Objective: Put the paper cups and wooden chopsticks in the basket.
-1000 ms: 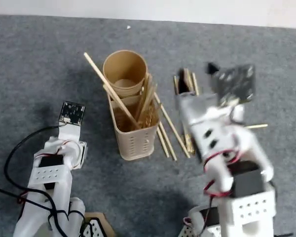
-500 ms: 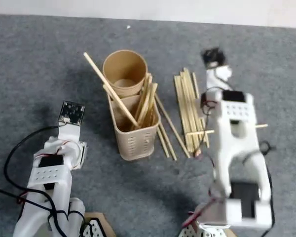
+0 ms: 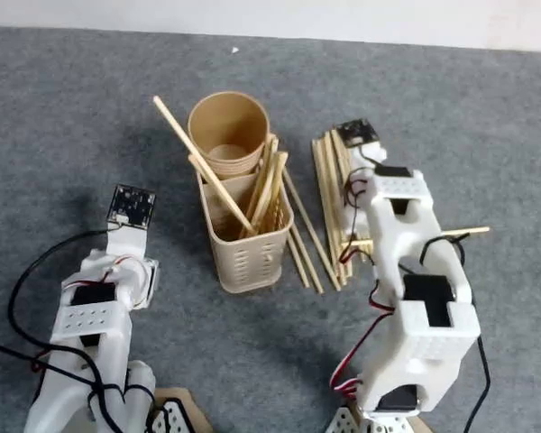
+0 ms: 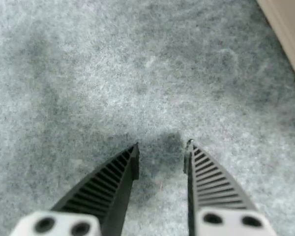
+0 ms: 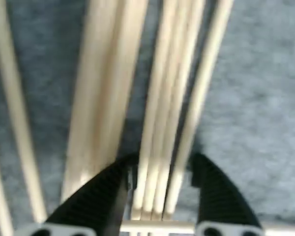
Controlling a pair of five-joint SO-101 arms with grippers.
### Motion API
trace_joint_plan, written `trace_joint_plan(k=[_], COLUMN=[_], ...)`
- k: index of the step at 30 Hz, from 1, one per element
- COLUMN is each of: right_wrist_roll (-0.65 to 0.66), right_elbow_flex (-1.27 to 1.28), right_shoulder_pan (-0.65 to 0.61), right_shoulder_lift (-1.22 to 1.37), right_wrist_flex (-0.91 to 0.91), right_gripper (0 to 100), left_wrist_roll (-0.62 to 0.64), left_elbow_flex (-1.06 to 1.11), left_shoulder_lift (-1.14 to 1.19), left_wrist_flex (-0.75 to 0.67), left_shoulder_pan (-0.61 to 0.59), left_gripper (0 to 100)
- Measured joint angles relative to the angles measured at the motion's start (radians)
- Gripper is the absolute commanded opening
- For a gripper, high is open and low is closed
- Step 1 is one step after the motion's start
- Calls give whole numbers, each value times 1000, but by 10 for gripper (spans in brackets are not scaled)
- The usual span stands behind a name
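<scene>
The right tool (image 5: 160,167) is low over the table (image 3: 90,90) with its jaws spread, straddling about three sticks of the pile of wooden chopsticks (image 5: 167,88). These sticks run lengthwise between the two fingers, and whether the fingers press them cannot be told. The rest of the pile lies flat just outside one finger. A single chopstick (image 3: 469,232) lies crosswise under the right arm, its tip pointing toward the table's right edge. A few loose chopsticks (image 3: 302,253) lie on the table between the pile and the basket (image 3: 245,262), which stands upright near the table's middle, just beside the pile on its left. A paper cup (image 3: 227,126) sits upright in the basket's far end, and several leaning chopsticks (image 3: 270,180) stand in the basket beside it. The left tool (image 4: 162,147) is empty, jaws spread, above bare grey table toward the near left, well apart from the basket.
</scene>
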Motion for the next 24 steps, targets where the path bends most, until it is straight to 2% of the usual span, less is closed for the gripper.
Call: trace_joint_plan(k=[1, 12, 18, 24], right_wrist_roll=[0, -25, -91, -143], right_elbow_flex=[-6, -64, -64, -64], right_shoulder_pan=[12, 94, 72, -20], right_shoulder_lift=[2, -20, -245, -496], right_wrist_flex=[0, 6, 6, -6], right_gripper=[5, 5, 5, 5], left_wrist_roll=[0, 0, 0, 0], left_elbow_flex=[0, 0, 0, 0], left_shoulder_lift=[0, 0, 0, 0], left_wrist_flex=[0, 0, 0, 0], left_shoulder_pan=[0, 0, 0, 0], left_gripper=[182, 182, 182, 182])
